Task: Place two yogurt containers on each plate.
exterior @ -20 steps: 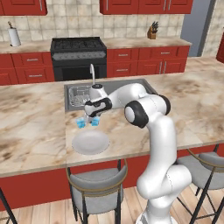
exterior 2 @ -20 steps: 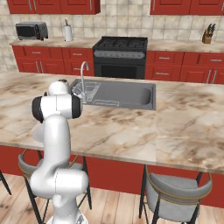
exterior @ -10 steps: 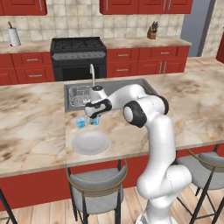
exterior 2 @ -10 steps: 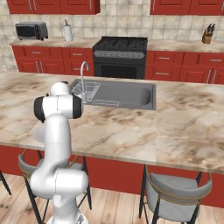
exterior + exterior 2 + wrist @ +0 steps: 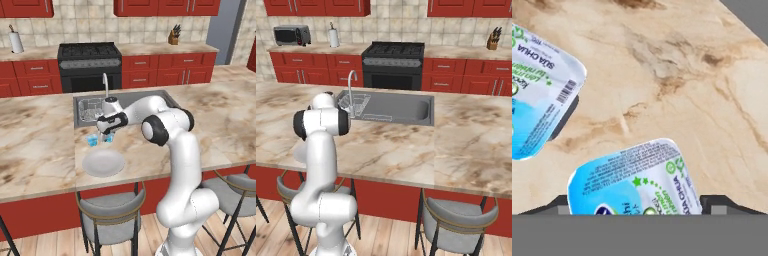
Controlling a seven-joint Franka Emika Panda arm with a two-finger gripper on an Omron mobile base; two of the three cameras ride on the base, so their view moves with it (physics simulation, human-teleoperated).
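Two light blue yogurt containers stand side by side on the marble counter, just behind a plain pale plate (image 5: 103,163). My gripper (image 5: 107,135) is down over the right yogurt container (image 5: 108,139); the left one (image 5: 92,141) stands free beside it. In the hand view that right container (image 5: 634,180) lies between my two dark fingertips (image 5: 561,204), which sit close to its sides, and I see no firm contact. The gripper (image 5: 637,204) is still open. The other container (image 5: 537,95) is at the upper left. The plate has nothing on it.
The sink (image 5: 135,102) with its faucet (image 5: 105,82) and a wire rack (image 5: 90,107) lies right behind the cups. The counter's front edge runs just below the plate, with a stool (image 5: 107,210) under it. In the right base view my arm (image 5: 320,122) hides the cups.
My hand has sunk a little onto the right yogurt container and the fingers are still open at its sides. Cups and plate have not moved.
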